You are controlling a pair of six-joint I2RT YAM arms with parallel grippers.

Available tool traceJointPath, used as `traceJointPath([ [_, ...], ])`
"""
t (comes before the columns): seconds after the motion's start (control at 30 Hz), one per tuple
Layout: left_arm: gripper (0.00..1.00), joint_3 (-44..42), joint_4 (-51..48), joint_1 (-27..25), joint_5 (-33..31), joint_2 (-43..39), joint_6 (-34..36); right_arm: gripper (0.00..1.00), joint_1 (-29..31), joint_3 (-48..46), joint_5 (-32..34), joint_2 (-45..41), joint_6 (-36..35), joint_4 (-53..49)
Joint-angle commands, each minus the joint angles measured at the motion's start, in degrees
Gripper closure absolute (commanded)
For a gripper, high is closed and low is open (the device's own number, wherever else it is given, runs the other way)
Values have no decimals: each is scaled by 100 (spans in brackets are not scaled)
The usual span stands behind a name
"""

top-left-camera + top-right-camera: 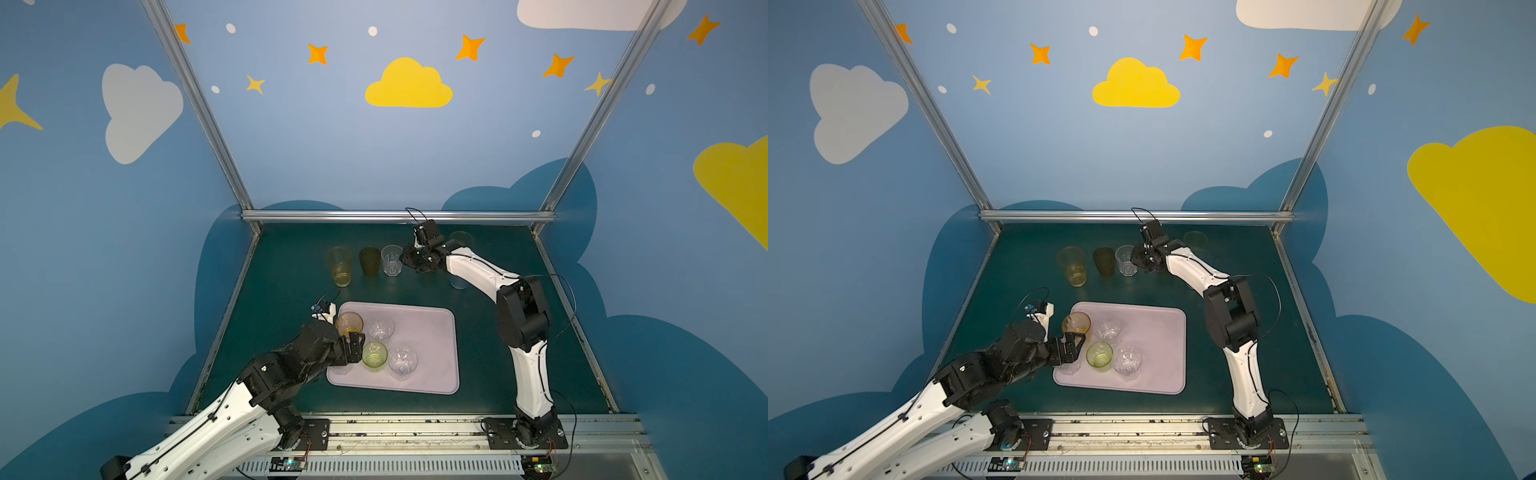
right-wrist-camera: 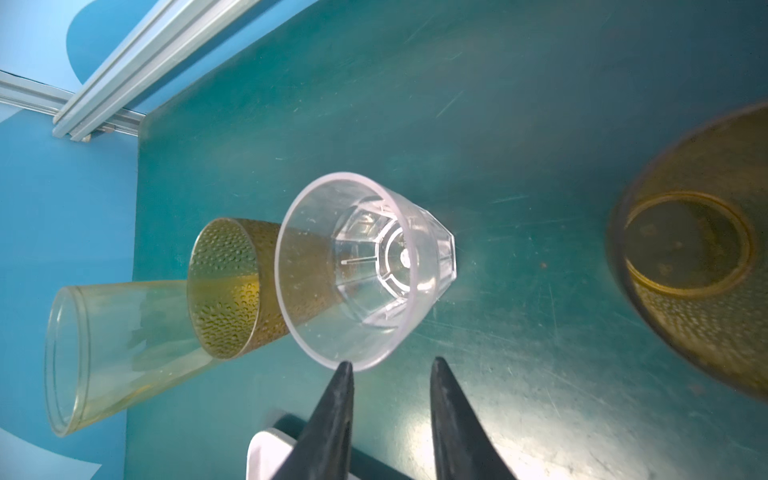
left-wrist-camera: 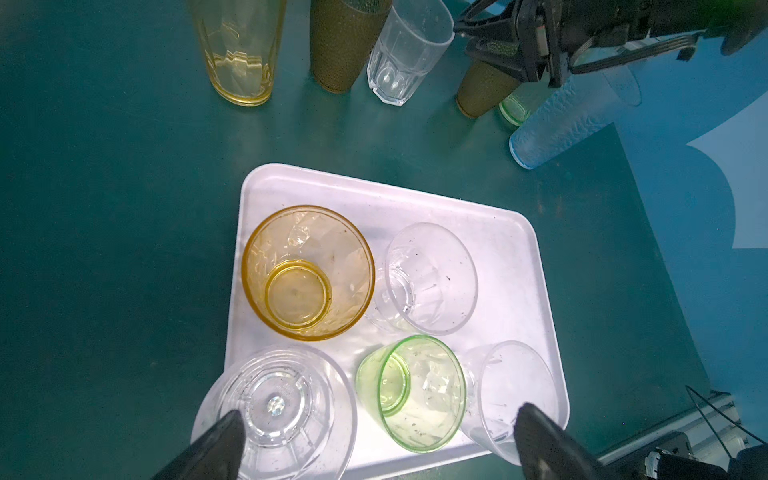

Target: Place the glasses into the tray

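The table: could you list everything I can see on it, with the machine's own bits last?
tray: one, lilac-pink, near side of table
short glasses in tray: five; orange, green, three clear
tall glasses: three, far side; yellow left, green and blue behind right arm
brown glasses: two, far side
clear glass: one, far side, beside a brown one
table: one, dark green
left tool: open, over tray
right tool: jaws apart, empty, at far clear glass's rim

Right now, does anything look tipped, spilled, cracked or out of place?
Nothing stands out. Every glass on the tray and the table stands upright; no spill or breakage shows. The clear glass at the tray's near-left corner sits close to its rim.
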Motion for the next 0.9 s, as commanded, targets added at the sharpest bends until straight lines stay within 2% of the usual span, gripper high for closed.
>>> traceJointPath([
  [0.0,0,138,-108,32,-88,32,57,69,-51,206,120,182,-43,-87],
  [0.1,0,138,-101,32,-79,63,59,71,-59,305,115,281,-38,-134],
  [0.17,0,138,-90,32,-70,81,71,78,-73,353,45,330,-25,-151],
  [0.37,0,130,-72,32,9,166,67,81,-87,362,-56,411,58,-83],
  [0.87,0,77,-63,32,-53,151,49,81,-98,480,40,552,67,-152],
])
